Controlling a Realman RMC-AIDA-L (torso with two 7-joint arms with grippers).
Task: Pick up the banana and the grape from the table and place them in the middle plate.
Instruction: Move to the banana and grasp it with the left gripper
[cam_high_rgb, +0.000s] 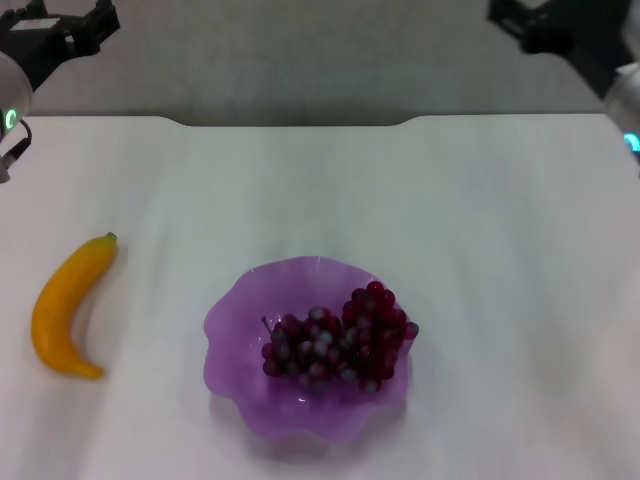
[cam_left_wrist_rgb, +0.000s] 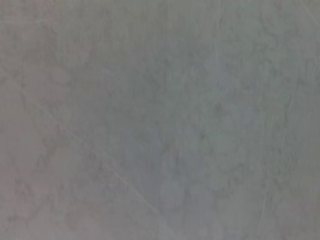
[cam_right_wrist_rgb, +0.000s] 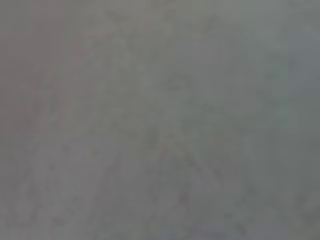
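The grape (cam_high_rgb: 340, 340), a dark red-purple bunch, lies inside the middle plate (cam_high_rgb: 240, 310), a translucent purple dish with a wavy rim near the table's front centre. The banana (cam_high_rgb: 68, 305) rests on the white table (cam_high_rgb: 480, 250) at the left, well apart from the plate, its green stem tip pointing away from me. My left gripper (cam_high_rgb: 65, 25) hangs at the far left corner, above the table's back edge. My right gripper (cam_high_rgb: 560, 25) is raised at the far right corner. Both wrist views show only a plain grey surface.
A shallow notch (cam_high_rgb: 295, 122) cuts the table's far edge at the centre. Behind it is a grey floor.
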